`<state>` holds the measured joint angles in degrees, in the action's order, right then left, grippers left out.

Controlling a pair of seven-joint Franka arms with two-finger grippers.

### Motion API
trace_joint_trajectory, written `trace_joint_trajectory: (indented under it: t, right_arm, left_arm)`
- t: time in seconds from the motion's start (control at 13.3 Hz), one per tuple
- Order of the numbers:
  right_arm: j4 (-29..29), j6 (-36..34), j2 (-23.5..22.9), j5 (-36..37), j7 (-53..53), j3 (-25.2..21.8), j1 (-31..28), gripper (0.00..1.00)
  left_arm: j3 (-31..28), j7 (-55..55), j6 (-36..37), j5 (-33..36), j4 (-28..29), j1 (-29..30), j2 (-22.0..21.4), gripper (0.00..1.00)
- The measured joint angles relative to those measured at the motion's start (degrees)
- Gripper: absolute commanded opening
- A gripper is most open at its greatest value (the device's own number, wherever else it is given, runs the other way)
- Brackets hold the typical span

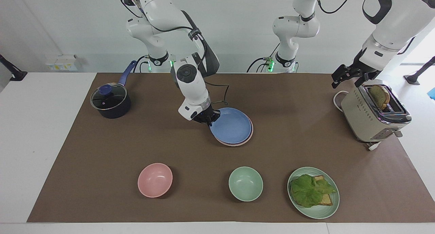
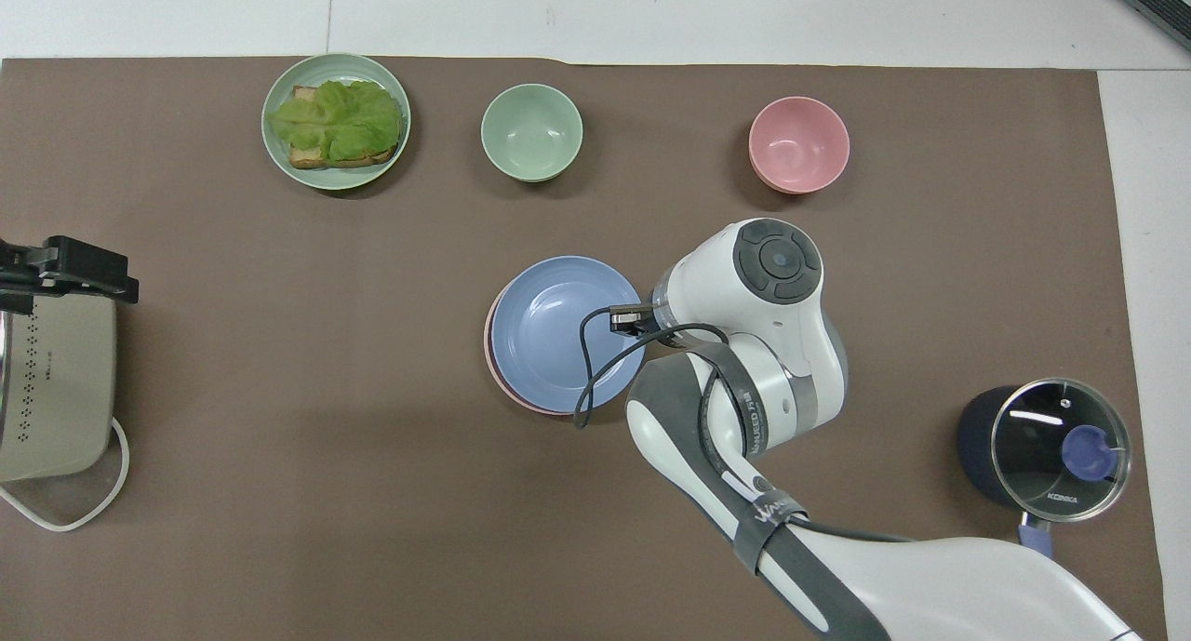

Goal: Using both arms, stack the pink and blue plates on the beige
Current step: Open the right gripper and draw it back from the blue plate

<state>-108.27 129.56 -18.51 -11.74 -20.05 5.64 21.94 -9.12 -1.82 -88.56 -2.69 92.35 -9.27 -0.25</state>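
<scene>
Currently pinches the blue plate (image 1: 231,126) at its rim with the right pincer (image 1: 206,118), shut tight on the edge that faces the right arm's end of the bench (image 1: 102,152). Finds that plate mid-bench, on or just over the pink plate (image 2: 488,341), slightly off-centre so that a thin pink crescent peeks out at the side toward the left arm's end. Cannot tell whether the blue plate rests fully or hangs a hair above. Sees nothing of the beige plate; presumably lies hidden under the other two, but cannot confirm. Parks the left pincer (image 1: 351,76) over the toaster (image 1: 370,118), fingers apart, holding nothing, well apart from the stack; waits there.

Judging by looks: treats the plates as stiff, light, matte ware, likely plastic or melamine, so not very fragile yet prone to slide on one another. Expects a rim pinch to be the only workable hold, since the shallow dish gives no handle and sits flat. Warns that a one-edge grip lets the plate droop or pivot, so favours keeping it low and level. Suggests nudging the blue plate toward the left arm's end to centre it before letting go. Advises opening gently, or risks dragging the top plate askew.
</scene>
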Motion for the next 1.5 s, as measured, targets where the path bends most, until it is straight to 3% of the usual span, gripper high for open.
trace_joint_trajectory:
  t: [0.07, 0.15, 0.22, 0.38, 0.82, 1.27, 1.5]
  right_arm:
    - [-0.1, 0.1, 0.0, 0.0, 0.0, 0.0, 0.0, 0.0]
    - [-0.3, 0.4, 0.0, 0.0, 0.0, 0.0, 0.0, 0.17]
    - [-0.3, 0.8, -0.1, 0.0, 0.0, 0.0, 0.0, 0.52]
    - [-0.3, 1.2, -0.1, 0.0, 0.0, 0.0, 0.0, 1.0]
    - [1.6, 1.4, 0.5, 1.6, 0.0, -0.5, -0.8, 1.0]
    - [3.9, -3.4, 7.3, 10.8, 0.0, -0.9, -9.8, 1.0]
    - [5.4, -7.3, 10.0, 13.1, -0.1, -1.0, -11.3, 1.0]
  left_arm:
    - [0.0, 0.0, 0.0, 0.0, 0.0, 0.0, 0.0, 1.0]
    - [0.0, 0.0, 0.0, 0.0, 0.0, 0.0, 0.0, 1.0]
    - [0.0, 0.0, 0.0, 0.0, 0.0, 0.0, 0.0, 1.0]
    - [0.0, 0.0, 0.0, 0.0, 0.0, 0.0, 0.0, 1.0]
    - [0.0, 0.0, 0.0, 0.0, 0.0, 0.0, 0.0, 1.0]
    - [0.0, 0.0, 0.0, 0.0, 0.0, 0.0, 0.0, 1.0]
    - [0.0, 0.0, 0.0, 0.0, 0.0, 0.0, 0.0, 1.0]
